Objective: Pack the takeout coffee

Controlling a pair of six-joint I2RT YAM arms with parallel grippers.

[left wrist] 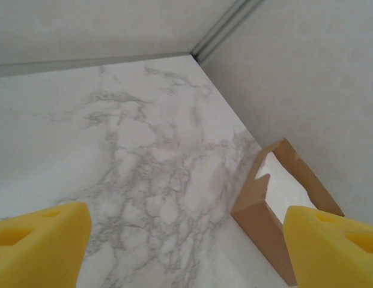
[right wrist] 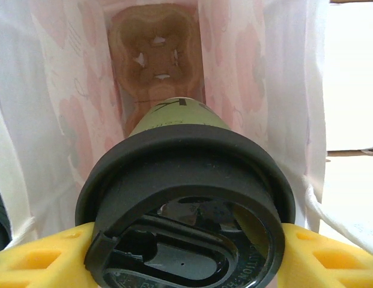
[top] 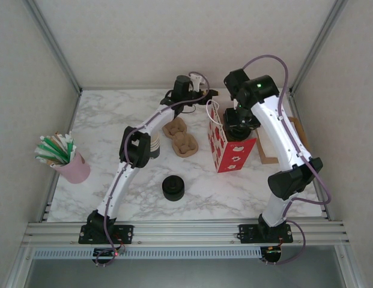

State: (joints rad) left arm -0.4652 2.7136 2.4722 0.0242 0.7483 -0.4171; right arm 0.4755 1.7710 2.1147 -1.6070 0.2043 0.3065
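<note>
The right gripper [right wrist: 186, 267] has its jaws closed on the takeout coffee [right wrist: 186, 174], with a yellow pad [right wrist: 36, 258] on either side of the black lid. The cup sits low in the frame, between the white walls of the paper bag [right wrist: 264, 78]. A pulp cup carrier [right wrist: 155, 57] lies below it at the bag's bottom. From above, the bag stands right of centre on the marble worktop [top: 102, 126]. The left gripper [left wrist: 183, 240] has its jaws wide open and empty. It is above bare marble, with a cardboard box [left wrist: 258, 207] at lower right.

Marble table [top: 114, 120]: pink straw cup [top: 74, 169], black lids [top: 173, 188], red bag [top: 231, 153], perhaps carriers [top: 181, 137]
</note>
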